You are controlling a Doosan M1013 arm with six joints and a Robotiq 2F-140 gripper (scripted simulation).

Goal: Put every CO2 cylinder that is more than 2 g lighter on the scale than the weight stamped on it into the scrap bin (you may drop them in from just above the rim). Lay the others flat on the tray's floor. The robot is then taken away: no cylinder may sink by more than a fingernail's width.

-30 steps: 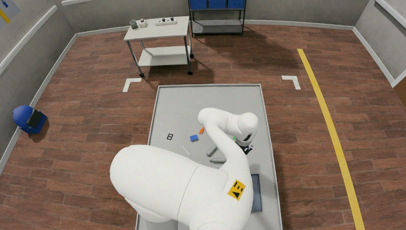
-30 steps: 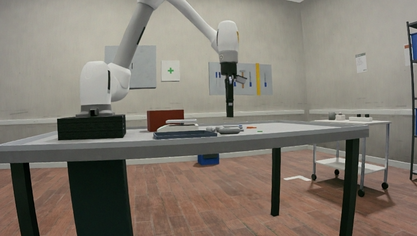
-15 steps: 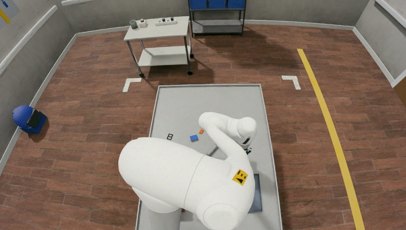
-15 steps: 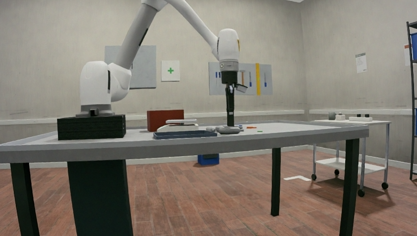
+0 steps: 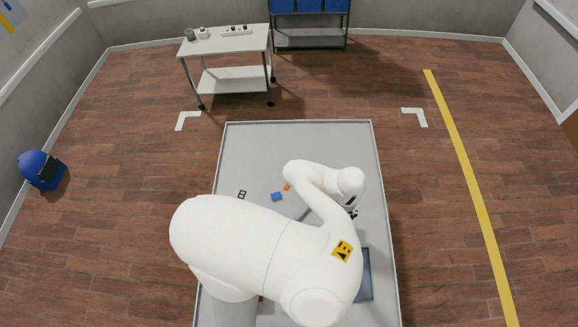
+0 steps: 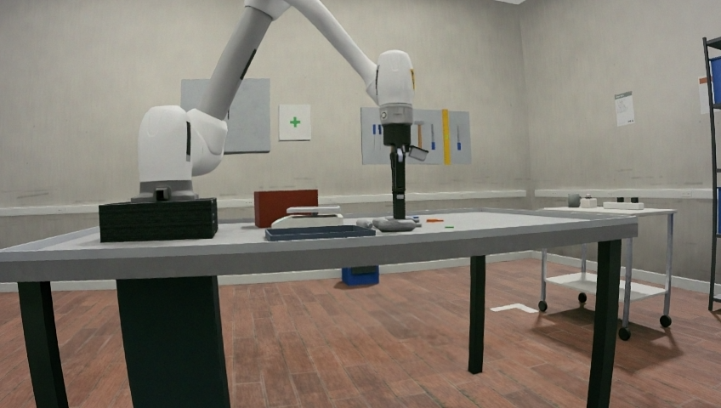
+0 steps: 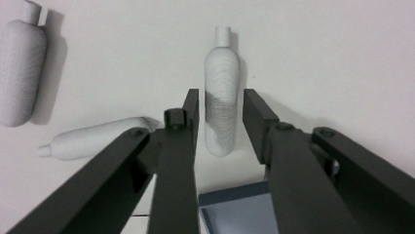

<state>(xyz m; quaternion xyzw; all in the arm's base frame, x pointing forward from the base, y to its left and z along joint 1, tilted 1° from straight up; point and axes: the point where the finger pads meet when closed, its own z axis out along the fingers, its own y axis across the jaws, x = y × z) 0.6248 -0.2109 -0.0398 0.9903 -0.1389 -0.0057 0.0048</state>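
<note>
Three grey CO2 cylinders lie flat on the table in the wrist view. One cylinder (image 7: 222,63) lies lengthwise between my fingers, neck pointing away. A second cylinder (image 7: 97,138) lies slanted to the left, and a third (image 7: 21,73) lies at the far left. My gripper (image 7: 221,104) is partly closed and straddles the middle cylinder with a thin gap on each side. In the exterior view the gripper (image 6: 398,213) points straight down, its tips just above the cylinder (image 6: 394,223) on the table. The blue tray (image 6: 318,232), the scale (image 6: 309,216) and the red scrap bin (image 6: 286,206) stand to the left.
A corner of the blue tray (image 7: 239,210) shows just below my fingers. A blue block (image 5: 276,195), a small orange piece (image 5: 286,187) and a black marker (image 5: 241,194) lie farther out on the table. The arm hides the scale and bin in the top view.
</note>
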